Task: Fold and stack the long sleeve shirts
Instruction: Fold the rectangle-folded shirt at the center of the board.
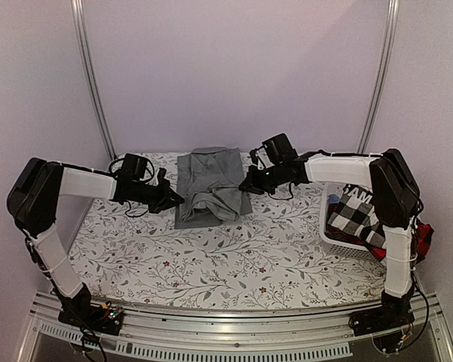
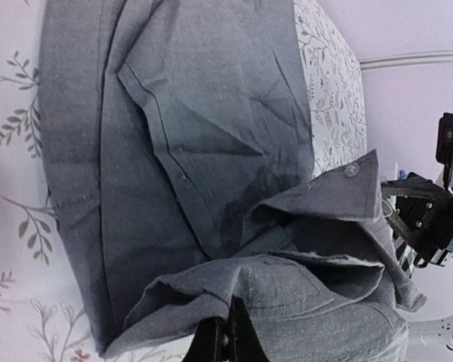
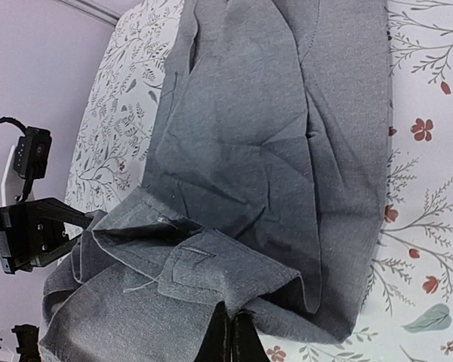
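1. From above, we see the grey shirt (image 1: 210,187) lying at the far middle of the floral table (image 1: 211,260), its near edge bunched up. The left gripper (image 1: 175,200) meets that edge on the left and the right gripper (image 1: 246,184) on the right. A white basket (image 1: 334,235) at the table's right edge holds a black-and-white checked shirt (image 1: 359,215). A red-and-black checked shirt (image 1: 423,237) shows at the basket's right side.
2. At the left wrist, we find the jaws pressed together on a raised fold of the grey cloth, with the rest lying flat beyond.
3. At the right wrist, we find the jaws likewise closed, pinching the shirt's lifted edge.
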{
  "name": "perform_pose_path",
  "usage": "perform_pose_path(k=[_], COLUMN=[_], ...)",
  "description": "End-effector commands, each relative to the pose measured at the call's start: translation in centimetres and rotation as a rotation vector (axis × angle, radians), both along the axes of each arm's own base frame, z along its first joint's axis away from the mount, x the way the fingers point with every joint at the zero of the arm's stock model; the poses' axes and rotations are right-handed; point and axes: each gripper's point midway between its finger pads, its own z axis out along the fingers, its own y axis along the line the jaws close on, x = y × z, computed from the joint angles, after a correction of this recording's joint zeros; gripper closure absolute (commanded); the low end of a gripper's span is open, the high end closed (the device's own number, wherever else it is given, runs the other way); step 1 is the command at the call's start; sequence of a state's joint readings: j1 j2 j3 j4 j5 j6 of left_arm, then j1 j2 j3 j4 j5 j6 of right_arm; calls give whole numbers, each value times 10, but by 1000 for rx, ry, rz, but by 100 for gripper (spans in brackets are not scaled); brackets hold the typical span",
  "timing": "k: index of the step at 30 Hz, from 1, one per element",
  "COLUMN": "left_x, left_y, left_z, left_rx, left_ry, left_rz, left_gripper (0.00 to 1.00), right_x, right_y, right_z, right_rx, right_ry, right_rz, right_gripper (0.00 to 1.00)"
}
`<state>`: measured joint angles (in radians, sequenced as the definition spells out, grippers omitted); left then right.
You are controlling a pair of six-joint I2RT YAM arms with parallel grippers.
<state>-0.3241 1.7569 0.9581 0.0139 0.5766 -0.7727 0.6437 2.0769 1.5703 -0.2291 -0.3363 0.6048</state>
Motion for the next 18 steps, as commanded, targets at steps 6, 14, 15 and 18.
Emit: perform_pose_path(k=[6,14,15,18], left_x=[60,44,39,25], left_y=[0,4,4,3], left_z=[-40,-68,-67,-65], left_rx=[21,19,16,12], left_ry=[-20,48,48,49], left_rz=[73,109,109,102], left_gripper=[100,100,100,100], right_x=[45,24,19,3], right_y=[-8,-17,-19,-24], right_z=[-69,-109,-112,-114], right_rx=[-83,-123,-128,-133], right_ry=[47,140,149,164], right_rz=[-42,-26,-24,-13], right_gripper=[100,100,100,100])
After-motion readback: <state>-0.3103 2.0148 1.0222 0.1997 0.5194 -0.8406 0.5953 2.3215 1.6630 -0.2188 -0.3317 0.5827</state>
